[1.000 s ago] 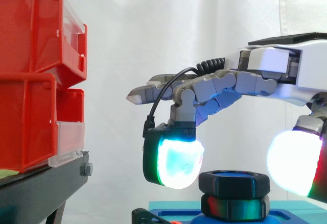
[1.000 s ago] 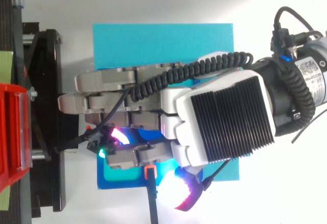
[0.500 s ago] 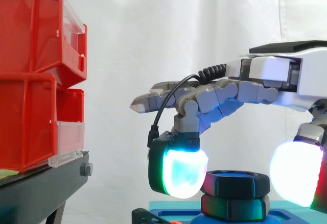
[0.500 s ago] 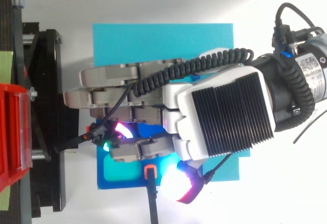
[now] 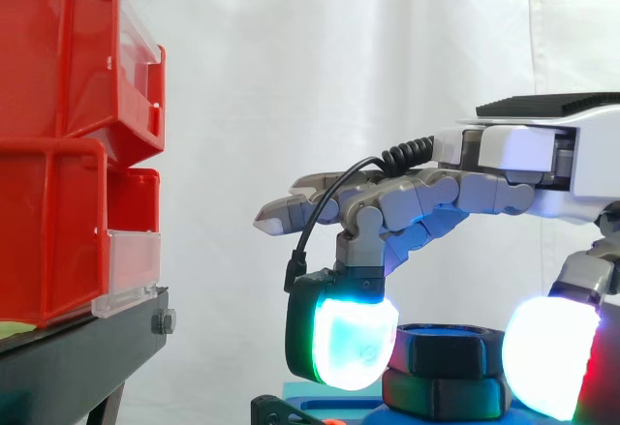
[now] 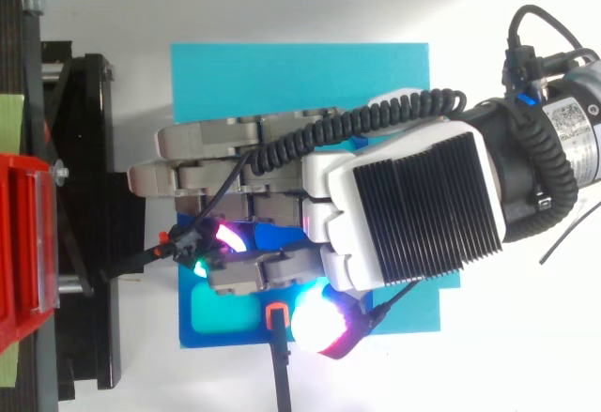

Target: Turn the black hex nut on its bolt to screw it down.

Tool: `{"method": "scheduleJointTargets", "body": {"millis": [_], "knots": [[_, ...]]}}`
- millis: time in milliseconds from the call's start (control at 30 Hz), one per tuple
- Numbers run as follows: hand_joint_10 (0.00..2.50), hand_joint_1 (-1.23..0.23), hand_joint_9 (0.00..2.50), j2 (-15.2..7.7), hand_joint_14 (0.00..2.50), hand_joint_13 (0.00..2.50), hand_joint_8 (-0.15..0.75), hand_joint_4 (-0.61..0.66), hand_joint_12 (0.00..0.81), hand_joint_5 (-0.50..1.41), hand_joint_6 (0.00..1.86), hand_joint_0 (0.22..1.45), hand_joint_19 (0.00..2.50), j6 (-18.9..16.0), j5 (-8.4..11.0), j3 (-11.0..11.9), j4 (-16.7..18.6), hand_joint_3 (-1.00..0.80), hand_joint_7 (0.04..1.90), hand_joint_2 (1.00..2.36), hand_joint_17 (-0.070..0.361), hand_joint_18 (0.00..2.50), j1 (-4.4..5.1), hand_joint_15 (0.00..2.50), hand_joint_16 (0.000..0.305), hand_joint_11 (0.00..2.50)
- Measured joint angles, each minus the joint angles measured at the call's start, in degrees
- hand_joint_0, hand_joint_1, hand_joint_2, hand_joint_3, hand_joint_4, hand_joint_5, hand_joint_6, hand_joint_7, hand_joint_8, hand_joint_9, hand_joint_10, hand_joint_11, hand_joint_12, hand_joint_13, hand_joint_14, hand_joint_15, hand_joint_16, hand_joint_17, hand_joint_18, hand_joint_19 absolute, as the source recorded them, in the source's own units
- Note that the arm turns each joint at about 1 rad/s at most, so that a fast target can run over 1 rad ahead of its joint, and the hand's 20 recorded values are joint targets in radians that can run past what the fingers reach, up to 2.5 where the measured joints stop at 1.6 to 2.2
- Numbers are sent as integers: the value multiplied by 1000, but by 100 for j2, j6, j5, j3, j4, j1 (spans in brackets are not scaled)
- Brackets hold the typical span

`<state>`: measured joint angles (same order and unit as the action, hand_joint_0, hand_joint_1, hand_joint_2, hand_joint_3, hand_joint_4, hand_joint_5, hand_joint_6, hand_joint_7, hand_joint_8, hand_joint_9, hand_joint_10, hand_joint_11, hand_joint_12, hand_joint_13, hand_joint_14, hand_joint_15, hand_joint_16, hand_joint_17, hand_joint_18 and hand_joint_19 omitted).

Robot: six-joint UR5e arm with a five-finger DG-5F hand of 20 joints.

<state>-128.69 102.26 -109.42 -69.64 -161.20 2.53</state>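
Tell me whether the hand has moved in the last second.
Yes. In the side view the hand has sunk toward the nut and drifted slightly right, away from the red bins.

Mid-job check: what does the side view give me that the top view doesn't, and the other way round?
Side view: the nut itself, seen edge-on above the blue base, with the hand down at its level on both sides. Whether it grips is unclear.
Top view: the hand's fingers lie over the nut's place, and the base sits at one side of the cyan board.
Both: the hand, the base, the red bins and the black stand.
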Motion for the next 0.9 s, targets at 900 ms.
{"method": "scheduleJointTargets", "body": {"millis": [900], "knots": [[5, -571, 687, 1, 0, 145, 172, 118, 291, -35, 502, 545, 39, 72, -89, -1, -68, -412, 1396, 1006, 66, 0, -6, 0, 29, 126]]}}
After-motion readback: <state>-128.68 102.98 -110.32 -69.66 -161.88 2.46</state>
